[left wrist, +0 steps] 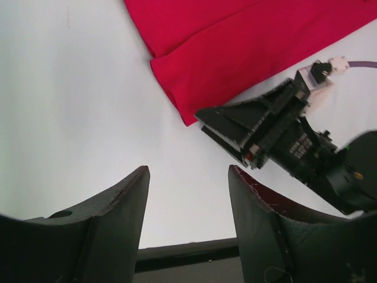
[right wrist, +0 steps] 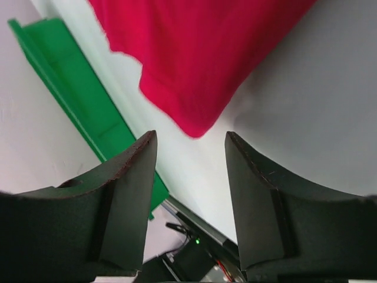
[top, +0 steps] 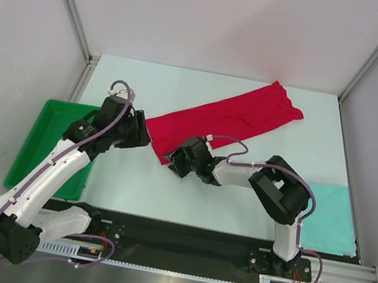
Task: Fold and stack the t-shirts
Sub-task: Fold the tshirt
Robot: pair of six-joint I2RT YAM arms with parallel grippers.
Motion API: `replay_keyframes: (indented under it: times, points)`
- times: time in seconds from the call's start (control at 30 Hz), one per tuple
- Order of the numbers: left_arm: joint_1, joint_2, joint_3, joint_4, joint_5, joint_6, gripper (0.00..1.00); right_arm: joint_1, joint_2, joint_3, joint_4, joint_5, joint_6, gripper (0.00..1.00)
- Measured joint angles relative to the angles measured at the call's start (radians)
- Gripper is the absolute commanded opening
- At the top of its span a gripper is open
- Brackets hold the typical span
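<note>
The right tool (right wrist: 191,137) is hovering released and empty at the red shirt's (right wrist: 200,53) near corner. The left tool (left wrist: 188,171) is gaping, also empty, just left of that shirt.

- We see soft, matt cloth in the red t-shirt (top: 229,119).
- We see smooth plastic in the green tray (top: 42,136).
- We see a smooth, pale surface (top: 164,197).

Shirts: two. One red shirt (top: 225,122) and one teal shirt (top: 329,218), the latter seemingly folded, its left edge hidden behind an arm. Trays: one green tray (top: 43,138). Robot arms: two, left arm (top: 59,170) and right arm (top: 279,190). Table (top: 165,196): one.
</note>
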State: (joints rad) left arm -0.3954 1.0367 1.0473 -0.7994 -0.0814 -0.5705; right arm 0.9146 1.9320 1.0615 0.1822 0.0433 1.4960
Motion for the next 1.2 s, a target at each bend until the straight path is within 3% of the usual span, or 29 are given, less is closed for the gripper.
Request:
replay_keyframes:
  times: [0.37, 0.53, 0.57, 0.67, 0.9, 1.2]
  points:
    - [-0.060, 0.062, 0.040, -0.026, -0.029, 0.061, 0.63, 0.037, 0.056, 0.056, -0.055, 0.085, 0.085, 0.48]
    - [-0.064, 0.061, 0.042, -0.029, -0.030, 0.075, 0.63, 0.038, 0.069, 0.061, -0.065, 0.097, 0.096, 0.27]
    - [-0.064, 0.060, 0.042, -0.030, -0.032, 0.075, 0.63, 0.037, 0.072, 0.061, -0.066, 0.098, 0.090, 0.15]
    - [-0.066, 0.059, 0.042, -0.037, -0.040, 0.081, 0.64, 0.027, 0.081, 0.061, -0.068, 0.087, 0.056, 0.00]
    - [-0.067, 0.055, 0.042, -0.042, -0.032, 0.111, 0.68, 0.023, 0.028, -0.018, -0.040, 0.047, -0.013, 0.00]
    - [-0.067, 0.055, 0.037, 0.014, 0.140, 0.175, 0.80, 0.055, -0.369, -0.407, -0.189, -0.050, -0.174, 0.00]
